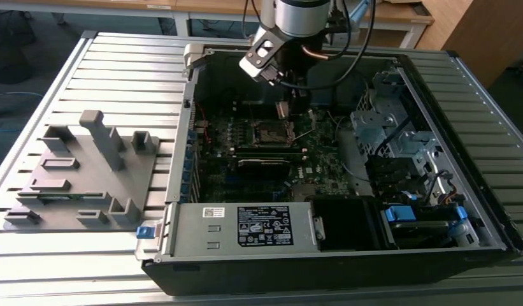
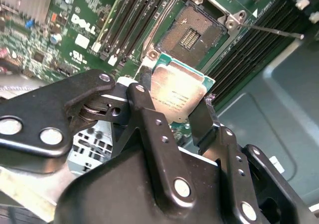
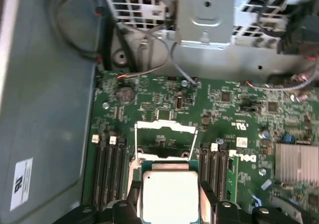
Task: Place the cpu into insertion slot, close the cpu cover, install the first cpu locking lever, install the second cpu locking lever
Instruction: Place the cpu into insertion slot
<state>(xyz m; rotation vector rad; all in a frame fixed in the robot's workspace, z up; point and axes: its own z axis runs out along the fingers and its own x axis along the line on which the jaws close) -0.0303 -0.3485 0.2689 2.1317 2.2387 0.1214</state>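
Observation:
My gripper [image 1: 283,109] hangs inside the open computer case, shut on the cpu [image 2: 177,92]. The cpu is a small square chip with a dull silver top, pinched at two opposite edges by the black fingers [image 2: 144,82]. It is tilted and held a little above the green motherboard, off to one side of the insertion slot [image 2: 192,32]. The slot is a bare black square socket with a silvery rim [image 1: 272,132]. In the first wrist view the cpu [image 3: 169,196] sits in front of the cpu cover [image 3: 167,127], a thin silver frame swung up and open. A thin locking lever [image 2: 276,32] sticks out beside the socket.
Black memory slots [image 2: 132,20] run along both sides of the socket. A metal drive cage [image 1: 388,121] and cables fill the exterior view's right of the case. The power supply [image 1: 244,226] lies at the near edge. A grey fixture plate [image 1: 83,172] stands outside the case.

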